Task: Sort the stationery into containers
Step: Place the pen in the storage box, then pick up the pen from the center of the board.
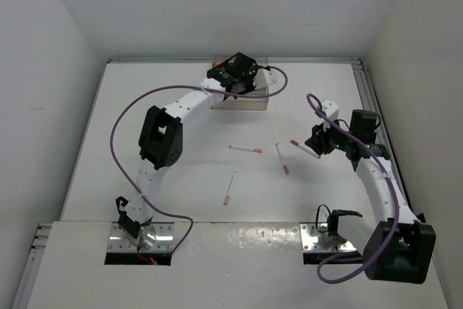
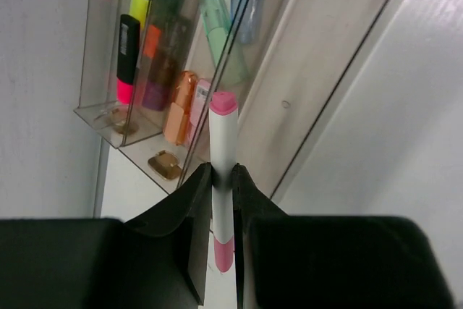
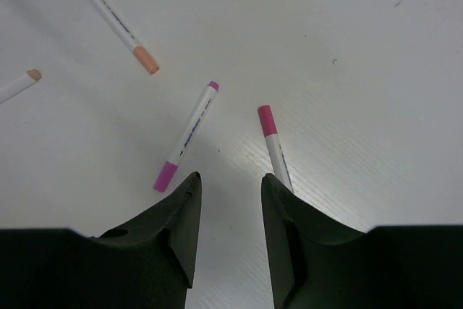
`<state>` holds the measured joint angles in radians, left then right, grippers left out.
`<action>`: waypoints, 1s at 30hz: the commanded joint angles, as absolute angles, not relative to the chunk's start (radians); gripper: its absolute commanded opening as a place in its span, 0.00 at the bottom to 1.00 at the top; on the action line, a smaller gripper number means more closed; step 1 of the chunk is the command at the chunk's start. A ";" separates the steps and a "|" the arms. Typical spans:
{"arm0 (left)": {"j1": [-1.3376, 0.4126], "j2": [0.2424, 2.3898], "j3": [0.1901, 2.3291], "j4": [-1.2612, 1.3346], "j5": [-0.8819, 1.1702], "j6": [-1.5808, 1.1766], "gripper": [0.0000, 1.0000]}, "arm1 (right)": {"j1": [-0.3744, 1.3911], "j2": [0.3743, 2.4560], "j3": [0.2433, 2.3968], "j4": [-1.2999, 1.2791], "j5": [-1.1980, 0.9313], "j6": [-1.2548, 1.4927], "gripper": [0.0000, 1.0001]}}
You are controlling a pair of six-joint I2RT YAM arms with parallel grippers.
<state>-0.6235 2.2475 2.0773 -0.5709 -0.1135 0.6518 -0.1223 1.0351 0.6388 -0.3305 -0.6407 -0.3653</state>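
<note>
On the white table [image 1: 181, 200] we see, nearest, the right gripper [image 3: 230, 182], jaws partly open and empty, poised over a magenta-capped pen [image 3: 275, 151] beside a purple-tipped pen [image 3: 187, 135], and, farthest, the left gripper [image 2: 222, 171] clamped on a pink-capped white pen [image 2: 223, 142] above the clear containers [image 2: 318, 70] at the far edge, which hold highlighters [image 2: 130, 48].

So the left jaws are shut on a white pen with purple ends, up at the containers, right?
Not quite: the pen has pink ends, not purple, as the left wrist view shows. The rest holds: the left jaws are shut on it, up at the containers.
</note>
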 commanded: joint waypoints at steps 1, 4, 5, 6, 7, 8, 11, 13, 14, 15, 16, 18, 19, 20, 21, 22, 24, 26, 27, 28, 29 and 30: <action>-0.621 2.255 2.080 -0.451 -0.121 0.729 0.00 | -0.127 1.028 0.647 -0.339 -0.676 -0.364 0.39; -0.614 2.275 2.068 -0.417 -0.124 0.753 0.00 | -0.127 1.032 0.641 -0.351 -0.684 -0.367 0.39; -0.614 2.281 2.071 -0.414 -0.124 0.755 0.00 | -0.127 1.035 0.646 -0.363 -0.686 -0.367 0.39; -0.612 2.289 2.077 -0.413 -0.126 0.752 0.03 | -0.127 1.038 0.647 -0.373 -0.693 -0.377 0.39; -0.614 2.304 2.086 -0.417 -0.129 0.750 0.06 | -0.127 1.039 0.649 -0.385 -0.696 -0.394 0.40; -0.612 2.310 2.097 -0.431 -0.130 0.739 0.08 | -0.127 1.039 0.652 -0.409 -0.701 -0.414 0.41; -0.607 2.335 2.135 -0.454 -0.117 0.716 0.18 | -0.127 1.048 0.669 -0.458 -0.689 -0.512 0.42; -0.598 2.341 2.137 -0.451 -0.109 0.700 0.21 | -0.129 1.072 0.707 -0.504 -0.675 -0.531 0.42; -0.591 2.344 2.138 -0.446 -0.100 0.692 0.26 | -0.133 1.078 0.716 -0.523 -0.678 -0.550 0.42; -0.588 2.348 2.143 -0.445 -0.094 0.683 0.29 | -0.133 1.084 0.729 -0.540 -0.684 -0.561 0.43; -0.583 2.349 2.152 -0.445 -0.091 0.661 0.32 | -0.135 1.091 0.741 -0.560 -0.699 -0.568 0.43; -0.569 2.349 2.166 -0.452 -0.062 0.628 0.45 | -0.135 1.092 0.750 -0.575 -0.719 -0.587 0.45; -0.560 2.344 2.186 -0.472 -0.049 0.594 0.51 | -0.135 1.094 0.756 -0.581 -0.733 -0.589 0.46; -0.555 2.342 2.197 -0.485 -0.035 0.582 0.51 | -0.135 1.095 0.758 -0.583 -0.741 -0.591 0.46; -0.551 2.327 2.203 -0.489 -0.006 0.554 0.52 | -0.132 1.097 0.762 -0.587 -0.747 -0.591 0.46; -0.545 2.312 2.198 -0.491 -0.006 0.536 0.52 | -0.127 1.104 0.775 -0.597 -0.765 -0.594 0.46; -0.520 2.255 2.184 -0.486 0.072 0.459 0.52 | -0.109 1.112 0.787 -0.612 -0.776 -0.621 0.45; -0.477 2.180 2.152 -0.477 0.174 0.390 0.52 | -0.042 1.127 0.810 -0.621 -0.755 -0.643 0.44; -0.459 2.155 2.142 -0.479 0.210 0.320 0.52 | -0.011 1.137 0.818 -0.617 -0.736 -0.647 0.43; -0.425 2.108 2.119 -0.486 0.245 0.284 0.52 | 0.065 1.155 0.836 -0.598 -0.694 -0.643 0.43; -0.408 2.083 2.106 -0.491 0.306 0.250 0.52 | 0.101 1.170 0.847 -0.585 -0.672 -0.640 0.43; -0.387 2.060 2.089 -0.508 0.339 0.189 0.52 | 0.164 1.189 0.876 -0.557 -0.654 -0.634 0.43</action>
<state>-0.4622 2.2364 2.1021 -0.5140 0.1635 0.3813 0.0486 1.1534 0.7971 -0.6060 -0.6811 -0.6044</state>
